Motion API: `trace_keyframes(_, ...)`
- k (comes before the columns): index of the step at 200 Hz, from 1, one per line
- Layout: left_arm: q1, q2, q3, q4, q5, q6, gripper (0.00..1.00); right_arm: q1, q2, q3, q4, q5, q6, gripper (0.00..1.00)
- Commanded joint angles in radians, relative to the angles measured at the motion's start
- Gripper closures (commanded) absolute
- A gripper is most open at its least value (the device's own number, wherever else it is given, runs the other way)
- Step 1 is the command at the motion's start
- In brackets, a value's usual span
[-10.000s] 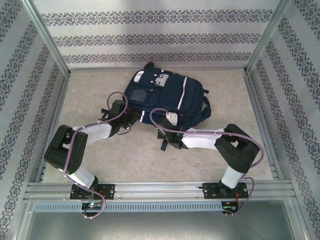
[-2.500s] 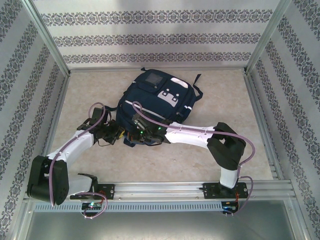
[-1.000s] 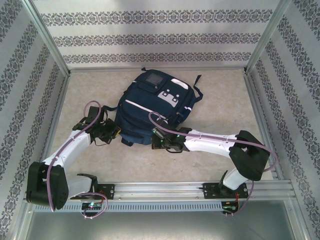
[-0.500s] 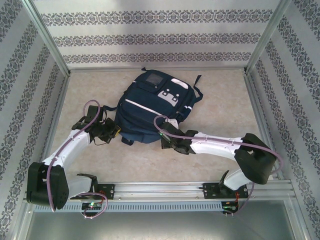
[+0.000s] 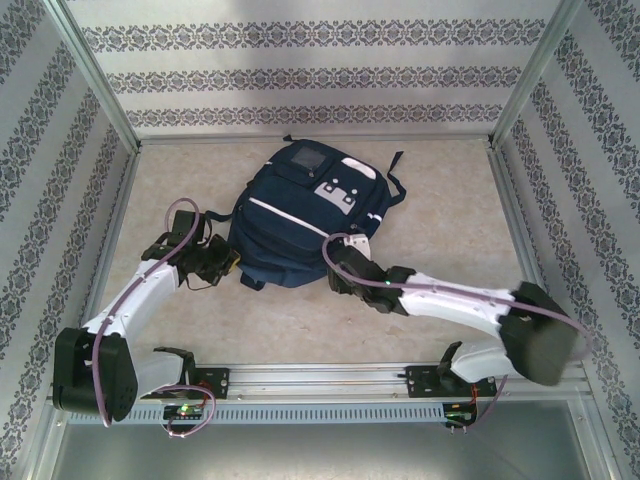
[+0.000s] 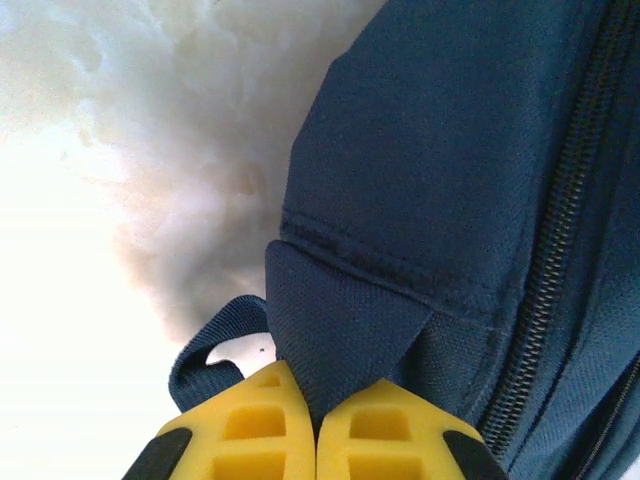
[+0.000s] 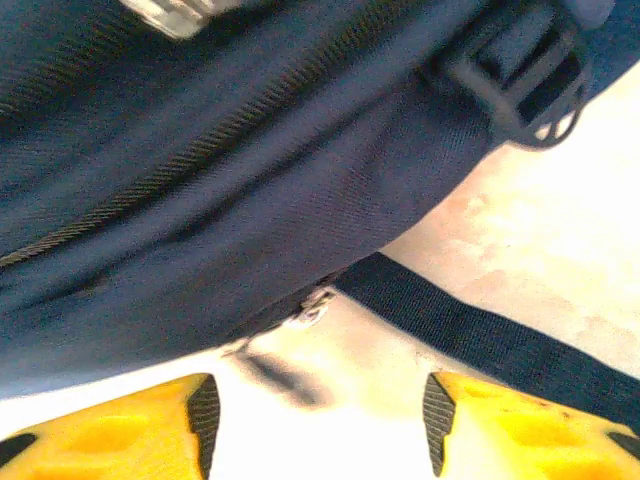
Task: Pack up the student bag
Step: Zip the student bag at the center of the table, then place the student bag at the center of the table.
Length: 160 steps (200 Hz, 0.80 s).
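Logged student bag (image 5: pixel 300 215) lying flat on the bench (image 5: pixel 450 200), left of centre and towards the far side, grey-white patches at its far-right end.

Located left hand (image 6: pixel 318 425) at the bag's near-left corner. Noted yellow fingers (image 6: pixel 250 430) pressed together, pinching a navy triangular tab (image 6: pixel 335 325) sewn at the corner seam. Saw a small loop of webbing (image 6: pixel 215 340) just left of the tab and a zipper (image 6: pixel 560 240) running up the right side of the left wrist view.

Located right hand (image 7: pixel 320 425) at the bag's near-right edge, low over the bench, spread wide and gripping nothing.

Recorded in right wrist view: dark strap (image 7: pixel 480 340) lying on the bench, leading out from under the bag toward the right-side finger; plastic buckle (image 7: pixel 520 75) at far right; small metal pull (image 7: pixel 310 305) hanging at the bag's lower edge, clear of both fingers.
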Motion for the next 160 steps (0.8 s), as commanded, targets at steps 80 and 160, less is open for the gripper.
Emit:
trace_keyframes(80, -0.514, -0.097, 0.023, -0.099, -0.052, 0.139, 1.00, 0.065, -0.746, -0.061, -0.156, 0.210, -0.085, 0.15)
trace_keyframes(160, -0.746, -0.018, 0.023, -0.041, -0.048, 0.229, 0.40, 0.023, -0.770, -0.022, -0.242, 0.209, -0.088, 0.02)
